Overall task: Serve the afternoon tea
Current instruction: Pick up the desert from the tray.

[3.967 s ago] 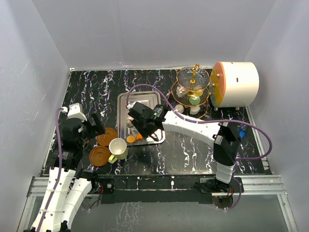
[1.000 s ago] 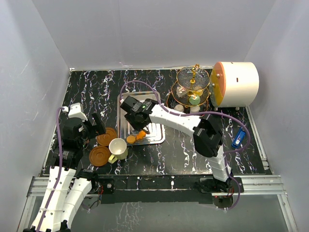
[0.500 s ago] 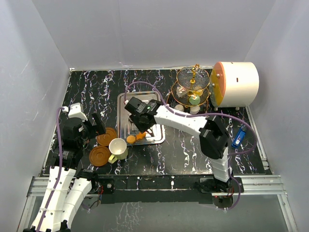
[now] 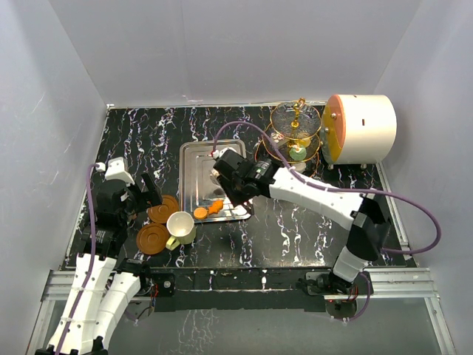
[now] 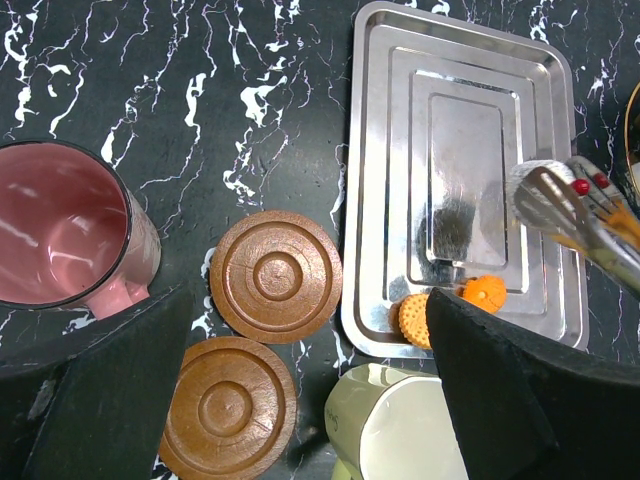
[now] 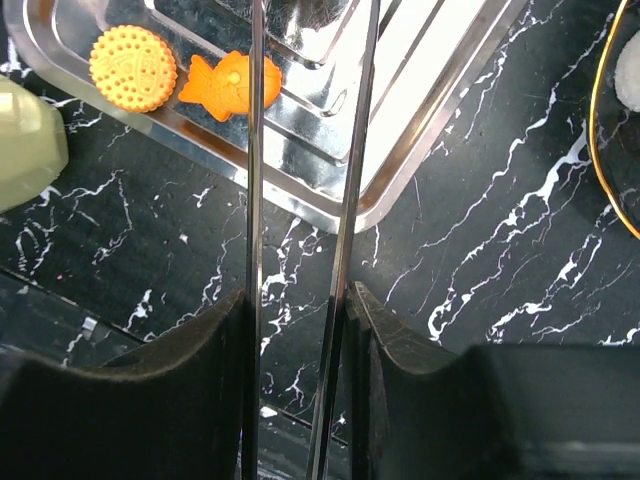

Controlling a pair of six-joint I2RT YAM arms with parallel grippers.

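My right gripper (image 6: 300, 310) is shut on steel tongs (image 6: 345, 200), above the tray's right edge (image 4: 235, 177). In the left wrist view the tongs' tips (image 5: 575, 210) clamp a pale round cake (image 5: 532, 180). A round yellow cake (image 6: 132, 67) and an orange fish-shaped cake (image 6: 225, 85) lie at the tray's near edge. My left gripper (image 5: 310, 395) hangs open above two brown saucers (image 5: 275, 277) (image 5: 225, 408) and the cream cup (image 5: 400, 430) standing upright. The pink cup (image 5: 60, 235) stands to its left. The three-tier stand (image 4: 295, 133) at the back right holds several cakes.
The rectangular steel tray (image 4: 194, 159) lies mid-table. A big white cylinder with an orange end (image 4: 362, 128) sits right of the stand. White walls close in the black marbled table on three sides. The right arm's purple cable (image 4: 244, 126) loops over the tray.
The right arm has shifted slightly right, carrying the tongs over the tray, and its jaws have squeezed in a little. The left arm has not moved.
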